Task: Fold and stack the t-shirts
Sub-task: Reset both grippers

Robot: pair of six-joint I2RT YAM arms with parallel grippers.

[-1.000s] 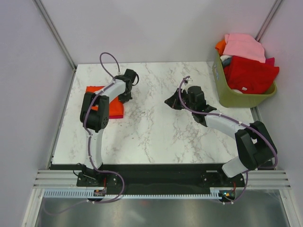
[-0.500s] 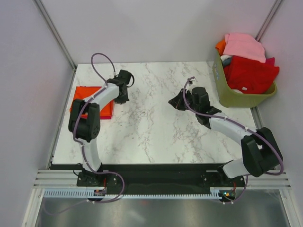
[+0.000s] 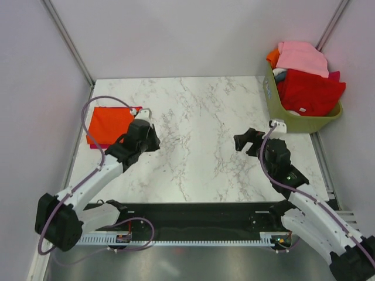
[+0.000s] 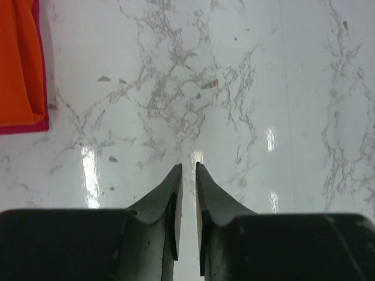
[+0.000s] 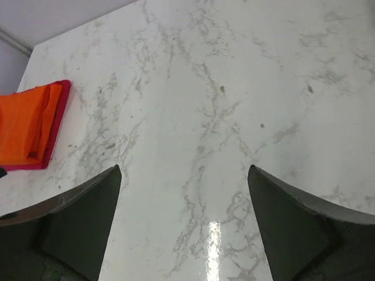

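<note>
A folded orange t-shirt (image 3: 108,124) lies flat at the table's left edge on top of a crimson t-shirt, whose edge (image 4: 23,127) shows under it. The wrist views show the orange t-shirt (image 4: 17,58) (image 5: 23,126) with the crimson rim (image 5: 57,120) beside it. My left gripper (image 3: 153,139) (image 4: 188,167) hovers over bare marble to the right of the stack, its jaws parted by a narrow slit with nothing between them. Right of the table's middle, my right gripper (image 3: 246,140) (image 5: 184,168) stands wide open and empty.
An olive green basket (image 3: 293,120) at the back right corner holds pink cloth (image 3: 302,55) and red cloth (image 3: 310,91) piled above its rim. Grey walls close in the marble table (image 3: 193,158) on three sides.
Both arms have drawn back toward the near edge. The left gripper has left the stacked shirts and parted slightly. The right gripper has gone from shut to wide open.
</note>
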